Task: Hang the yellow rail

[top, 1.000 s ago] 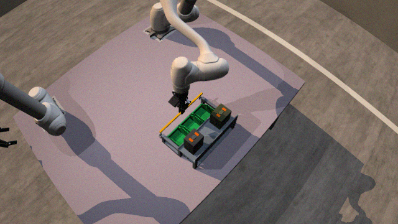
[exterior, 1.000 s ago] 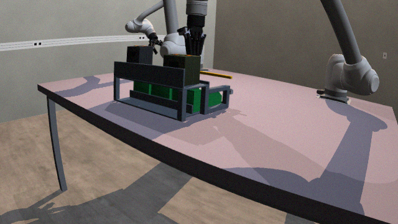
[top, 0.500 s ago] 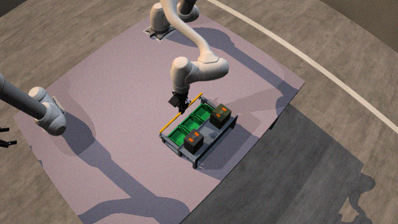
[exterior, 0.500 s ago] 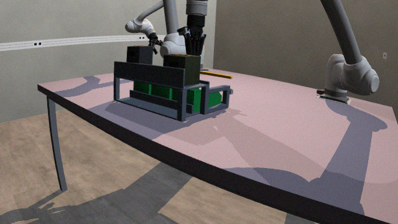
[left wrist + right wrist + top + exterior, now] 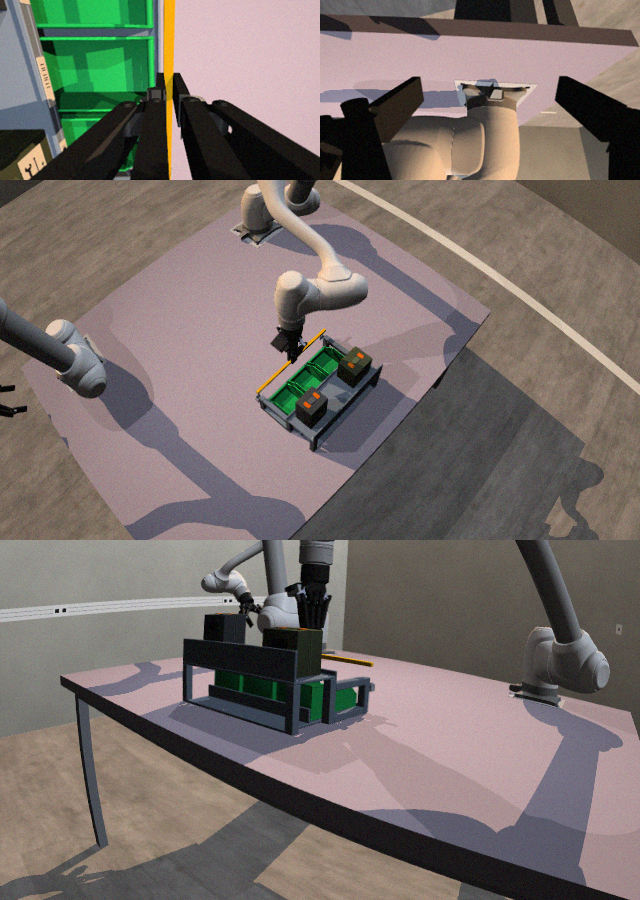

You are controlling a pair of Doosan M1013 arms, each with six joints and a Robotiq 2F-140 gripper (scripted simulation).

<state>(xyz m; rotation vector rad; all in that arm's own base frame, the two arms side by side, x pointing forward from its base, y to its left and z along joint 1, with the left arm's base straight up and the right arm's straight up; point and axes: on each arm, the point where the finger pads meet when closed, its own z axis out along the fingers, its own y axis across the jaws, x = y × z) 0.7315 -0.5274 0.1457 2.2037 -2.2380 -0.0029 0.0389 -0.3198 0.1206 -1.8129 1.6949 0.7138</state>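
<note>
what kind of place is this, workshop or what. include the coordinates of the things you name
Probably a robot test cell or lab: an arm stands on a pink table [image 5: 200, 305] [image 5: 450, 705], green bins [image 5: 302, 377] [image 5: 312, 700] [image 5: 100, 60] sit in a small shelf [image 5: 315, 442] [image 5: 240, 657], and a socket strip [image 5: 140, 606] runs along the wall.

Warm, moderately dim light with faint image grain.
Long, firm-edged shadows cross the table [image 5: 200, 305] [image 5: 450, 740] and floor [image 5: 500, 460] [image 5: 210, 860].
</note>
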